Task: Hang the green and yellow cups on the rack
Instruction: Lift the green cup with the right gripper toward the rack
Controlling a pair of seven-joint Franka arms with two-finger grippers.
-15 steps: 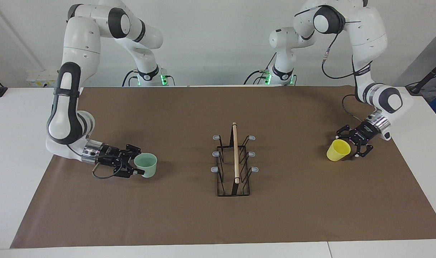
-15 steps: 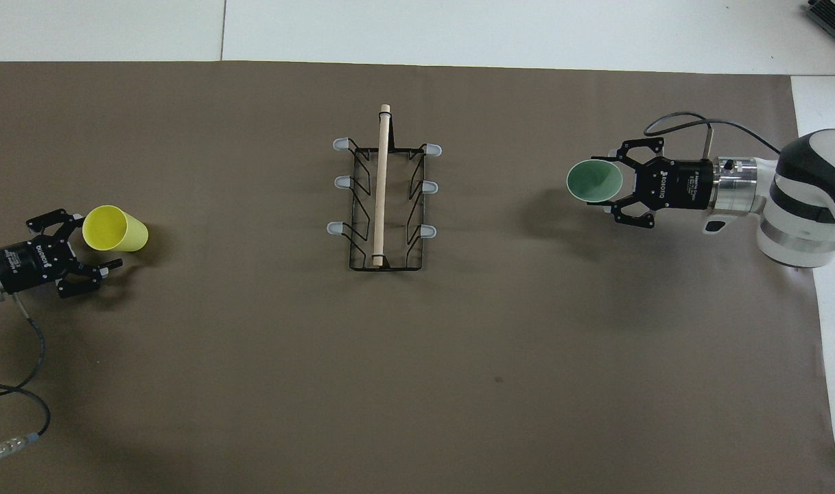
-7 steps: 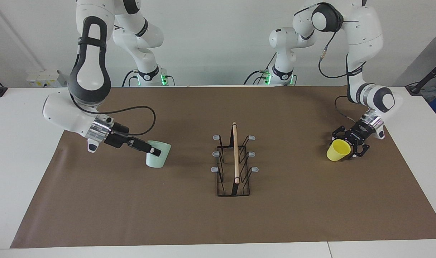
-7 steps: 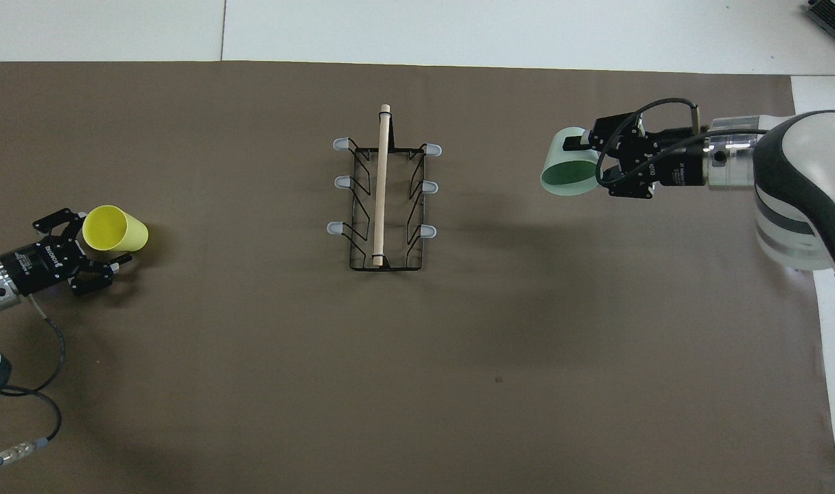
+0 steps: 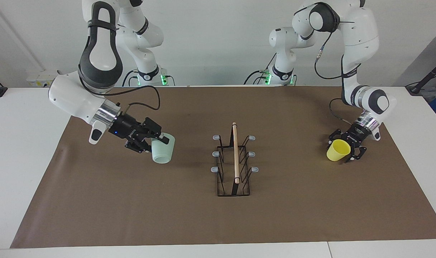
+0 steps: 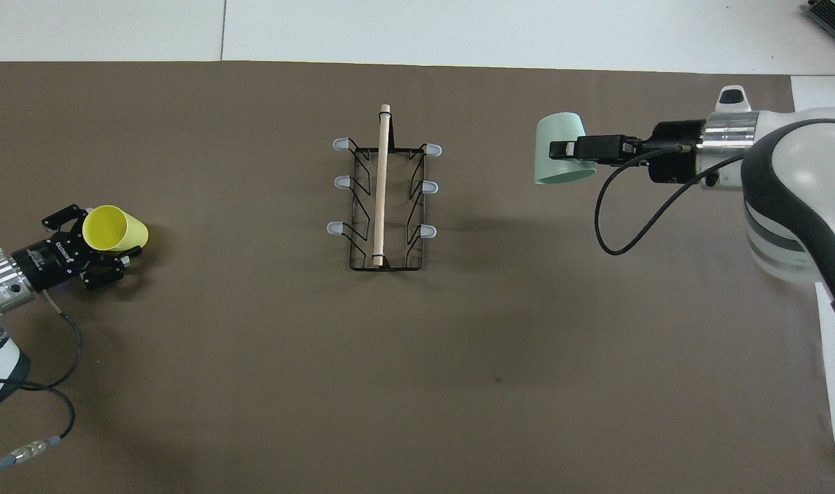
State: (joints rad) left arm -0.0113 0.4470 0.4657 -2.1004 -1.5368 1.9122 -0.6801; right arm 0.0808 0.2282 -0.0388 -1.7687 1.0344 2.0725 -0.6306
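Observation:
The black wire rack [image 5: 235, 161] with its wooden rod stands mid-mat, prongs bare; it also shows in the overhead view [image 6: 383, 192]. My right gripper [image 5: 159, 139] is shut on the wall of the mint green cup [image 5: 163, 149] and holds it on its side in the air over the mat, beside the rack toward the right arm's end [image 6: 561, 158]. The yellow cup [image 5: 338, 150] stands upright on the mat toward the left arm's end [image 6: 119, 230]. My left gripper [image 5: 342, 148] is low beside it, fingers open on either side of its body.
A brown mat [image 5: 296, 215] covers most of the white table [image 5: 13, 143]. The right arm's cable [image 6: 616, 219] loops below its wrist. The left arm's cable [image 6: 60, 329] trails over the mat's edge.
My right gripper has lifted the green cup off the mat, tipped it onto its side and carried it toward the rack. My left gripper has moved in around the yellow cup's body; the cup has not moved.

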